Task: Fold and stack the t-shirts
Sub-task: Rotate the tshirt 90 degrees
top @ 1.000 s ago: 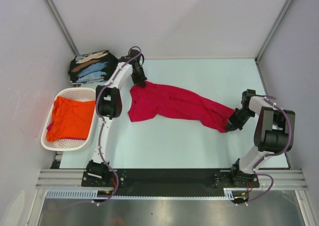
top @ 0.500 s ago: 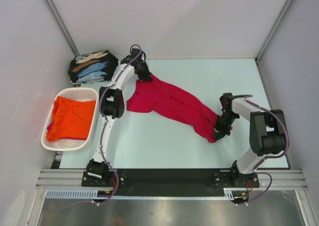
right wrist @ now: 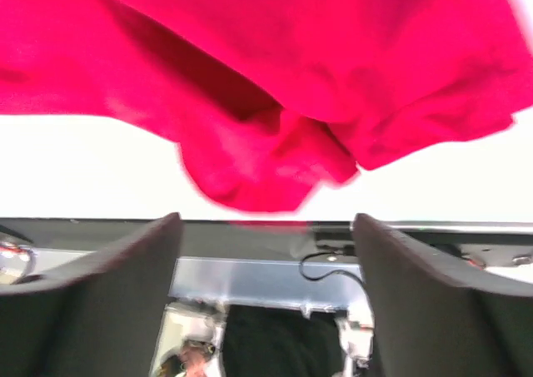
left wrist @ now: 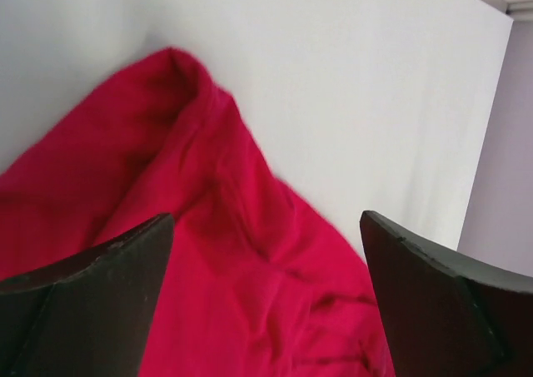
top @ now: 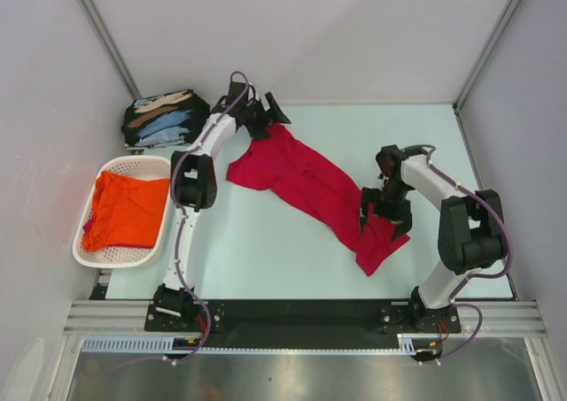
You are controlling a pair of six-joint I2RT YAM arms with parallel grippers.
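Fingers (left wrist: 92, 302) of the left gripper (top: 268, 118) stand spread wide, with nothing pinched between them. They hover over the far tip of the crimson t-shirt (top: 310, 184); from the wrist view I cannot tell whether they touch the cloth. There the fabric rises into a soft peak with deep folds running down from it, and pale table (top: 292, 250) shows beyond it.

The right gripper (top: 383, 215) is likewise parted wide and grips nothing. It sits above the near end of the same shirt. In its own view the cloth lies beyond the fingertips as a rumpled, rounded lobe, shadowed where one layer overlaps another, with the black rail (right wrist: 250, 235) at the table's near edge behind it.

Between the two grippers the crimson shirt stretches diagonally across the table, from far left to near right. It is plain and saturated red, broader and flatter at the far end, bunched into a narrow wrinkled band through the middle, and flaring again into a loose flap near the right arm.

Well apart on the left, an orange t-shirt (top: 124, 211) lies crumpled in a white perforated basket (top: 84, 246). Behind the basket, at the table's far left corner, black t-shirts (top: 164, 118) with light-blue and tan prints sit in a folded pile.
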